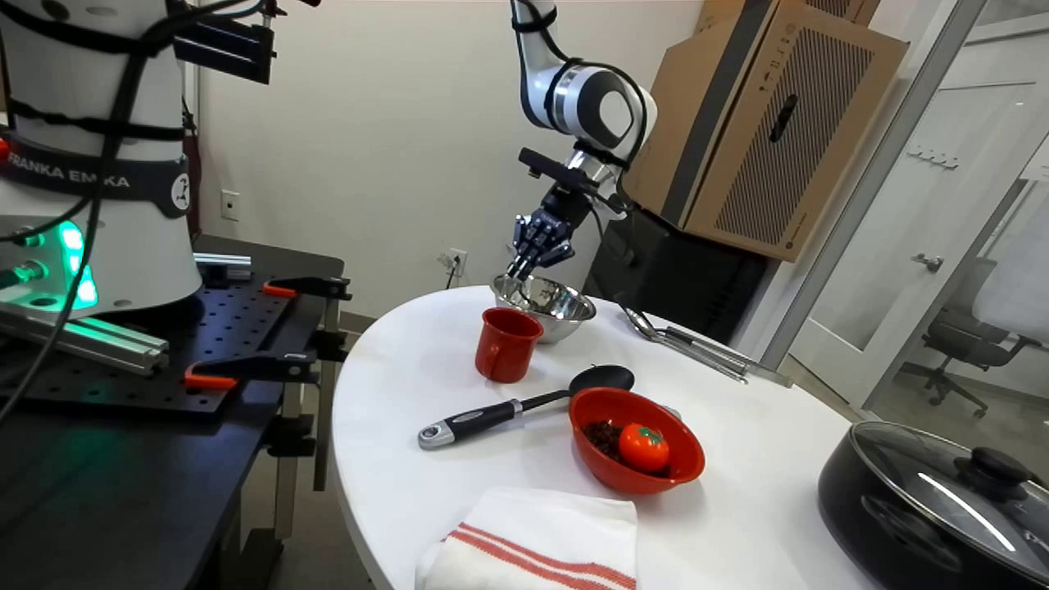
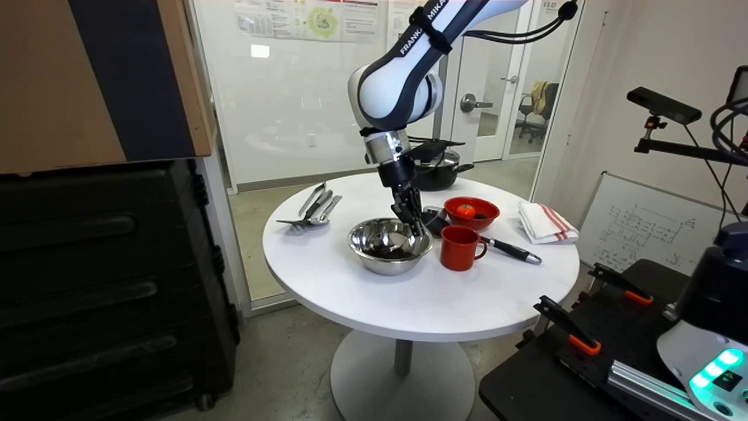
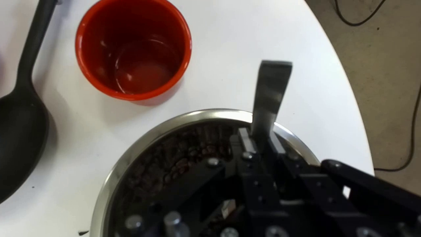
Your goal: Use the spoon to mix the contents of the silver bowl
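Observation:
The silver bowl (image 1: 563, 329) stands upright on the round white table and shows in both exterior views (image 2: 390, 268). Its rim (image 3: 213, 114) fills the lower wrist view. Dark bean-like contents (image 3: 182, 164) lie in it and also show in an exterior view (image 2: 387, 252). My gripper (image 3: 258, 140) points down over the bowl, its fingertips at or just inside the rim on the cup's side (image 1: 518, 274) (image 2: 417, 230). It is shut on the spoon (image 3: 271, 93). The flat silver handle sticks out past the fingertips over the rim. The spoon's other end is hidden by the gripper.
A red cup (image 3: 138, 49) stands close beside the bowl. The large black-handled spoon (image 1: 479, 420) lies beyond it. A red bowl (image 1: 602, 475) with a tomato (image 1: 643, 447), a folded towel (image 1: 541, 533), a lidded pot (image 1: 885, 516) and metal utensils (image 1: 697, 348) are around.

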Controlling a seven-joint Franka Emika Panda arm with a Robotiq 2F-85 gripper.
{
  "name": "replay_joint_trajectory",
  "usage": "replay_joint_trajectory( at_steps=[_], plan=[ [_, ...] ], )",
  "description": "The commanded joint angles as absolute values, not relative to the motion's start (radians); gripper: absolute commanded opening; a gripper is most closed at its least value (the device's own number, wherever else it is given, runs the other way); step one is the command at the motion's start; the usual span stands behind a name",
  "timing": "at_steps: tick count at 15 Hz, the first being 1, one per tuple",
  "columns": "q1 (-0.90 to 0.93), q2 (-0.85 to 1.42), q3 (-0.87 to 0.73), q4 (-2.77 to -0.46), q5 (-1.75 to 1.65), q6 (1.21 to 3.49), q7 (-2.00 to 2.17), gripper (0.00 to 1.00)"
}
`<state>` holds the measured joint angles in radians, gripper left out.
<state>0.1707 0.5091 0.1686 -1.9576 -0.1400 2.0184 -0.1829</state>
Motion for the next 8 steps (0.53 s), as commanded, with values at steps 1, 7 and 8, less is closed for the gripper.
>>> replay_joint_trajectory(
  at_steps=[1, 7, 8],
  plan=[
    [0.153, 0.568, 0.187, -1.874, -0.074, 1.902, -0.246, 0.03],
    [0.16, 0.557, 0.179, -1.875, -0.077, 1.918, -0.232, 0.03],
    [0.159, 0.55, 0.181, -1.879, -0.077, 1.921, -0.235, 0.03]
  ],
)
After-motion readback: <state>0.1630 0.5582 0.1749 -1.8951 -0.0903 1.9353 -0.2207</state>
